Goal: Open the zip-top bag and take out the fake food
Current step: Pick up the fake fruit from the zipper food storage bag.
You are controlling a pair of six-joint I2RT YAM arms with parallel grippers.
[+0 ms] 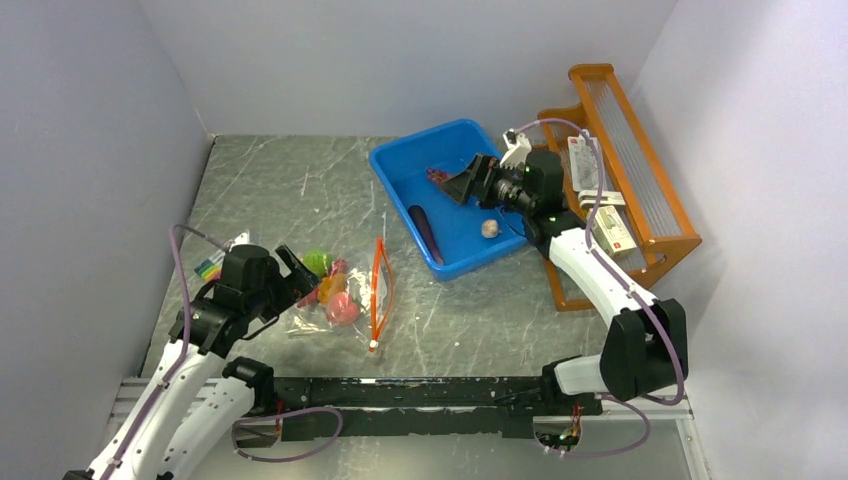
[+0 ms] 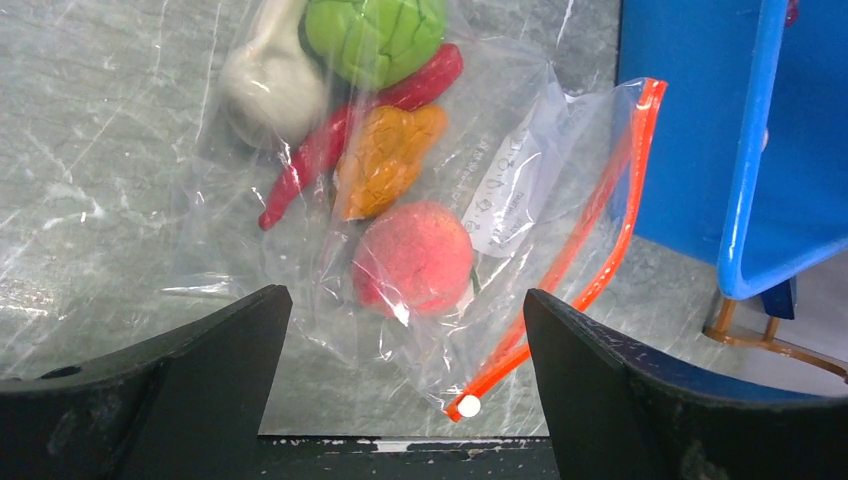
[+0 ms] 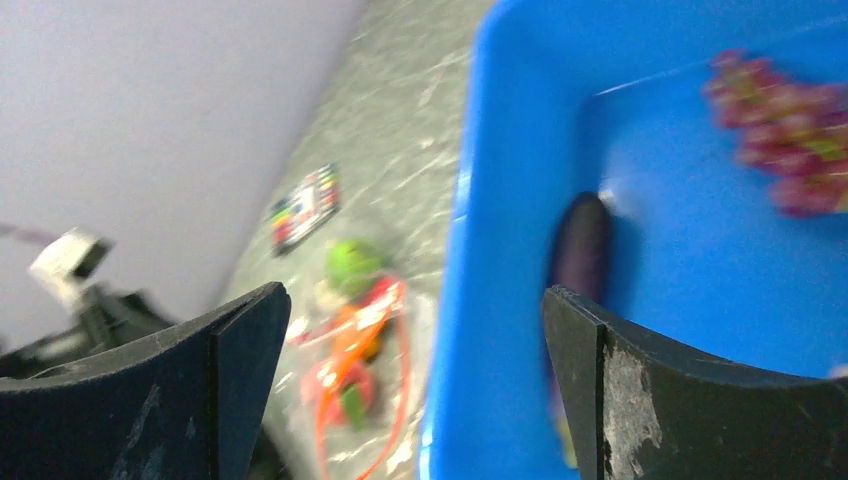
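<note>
Blue bin (image 1: pixel 400 165) has some fake food in it: eggplant (image 1: pixel 424 228), grapes (image 1: pixel 437 176), beige bulb (image 1: pixel 489 228). The zip-top bag (image 2: pixel 520 180) lies on the table (image 1: pixel 300 180), its mouth probably open, with the green ball (image 2: pixel 375 35), peach (image 2: pixel 413 258) and orange piece (image 2: pixel 388 160) left inside. The left gripper (image 1: pixel 298 268) over the bag and the right gripper (image 1: pixel 460 185) over the bin are spread wide — both hold nothing.

Grey marbled tabletop (image 1: pixel 300 190); plain pale walls (image 1: pixel 400 60); orange rack (image 1: pixel 632 150) right.

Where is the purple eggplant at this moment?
In the top view the purple eggplant lies inside the blue bin, along its left wall, to the right of the zip-top bag.
</note>
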